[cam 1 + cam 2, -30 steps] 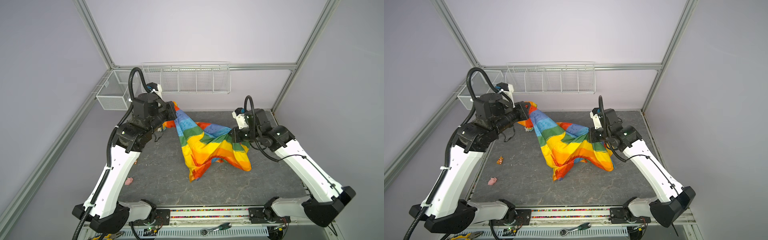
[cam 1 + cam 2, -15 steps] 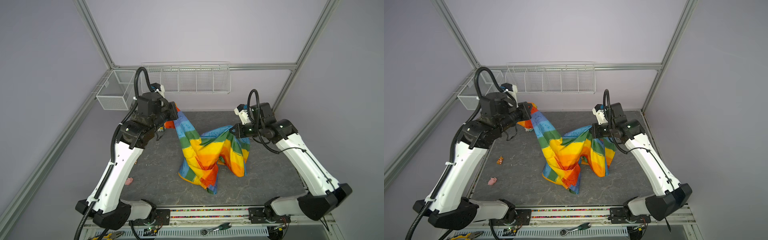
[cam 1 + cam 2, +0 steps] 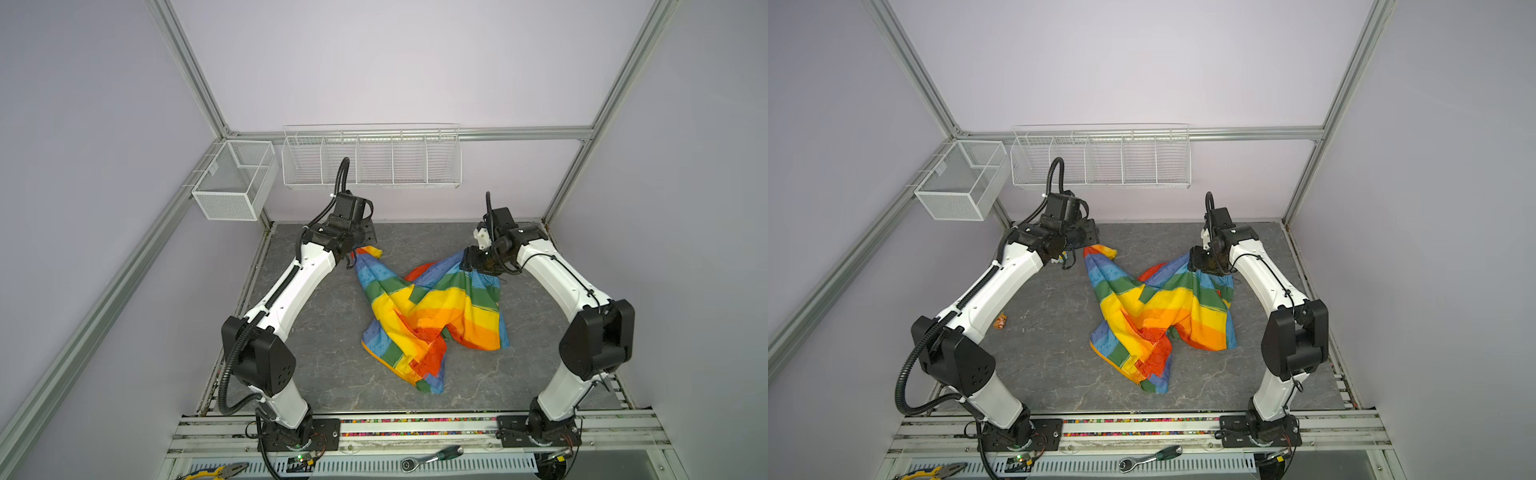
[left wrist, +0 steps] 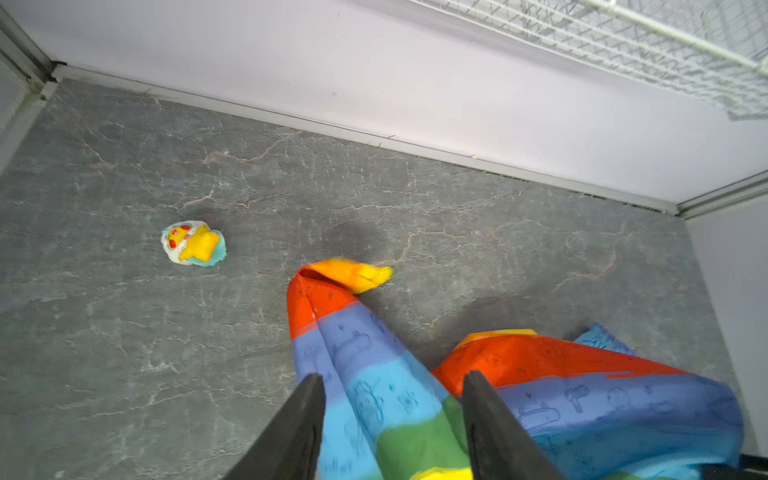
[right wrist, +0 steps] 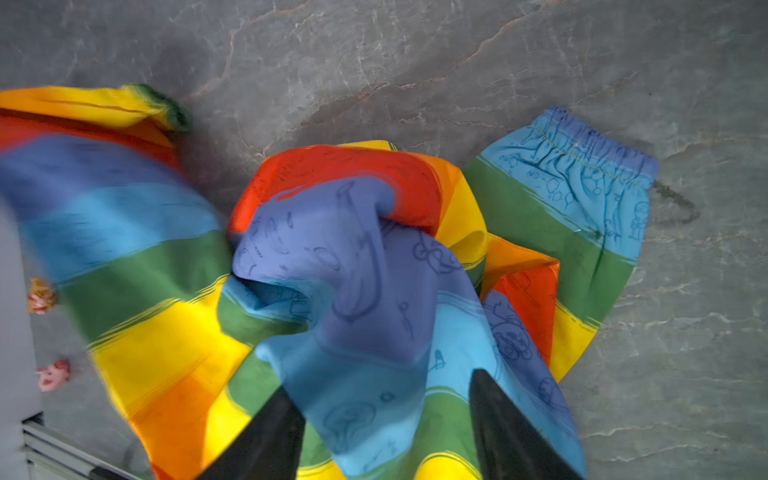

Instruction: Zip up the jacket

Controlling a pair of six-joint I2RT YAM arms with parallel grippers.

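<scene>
- Plainly, left gripper (image 4: 392, 375) and right gripper (image 5: 382, 382) stand apart, rainbow jacket (image 3: 432, 307) cloth loose between.
- Risk: it settles crumpled mid-frame, burying the seemingly hidden zipper.

1. Grey marbled tabletop (image 3: 316, 332), pale veins all over.
2. White wire rack (image 3: 371, 160) on the back wall, split by dividers into compartments; shows in both top views (image 3: 1100, 160).
3. White mesh basket (image 3: 232, 183) hung at the back-left corner, just beside the rack.
4. Small yellow figure toy (image 4: 193, 243) lying on the tabletop near the back wall (red cheeks, white-and-teal wrap).
5. Small orange toy (image 3: 1000, 321) on the tabletop near its left edge; pink toy (image 5: 53, 375) near it, blurry.
6. Ratchet wrench (image 3: 432, 457), green grip, on the front ledge.
7. Pliers (image 3: 216, 471), yellow-black handles, same ledge, well apart from the wrench.
8. Aluminium frame posts (image 3: 187, 66), lilac walls (image 3: 374, 62).
</scene>
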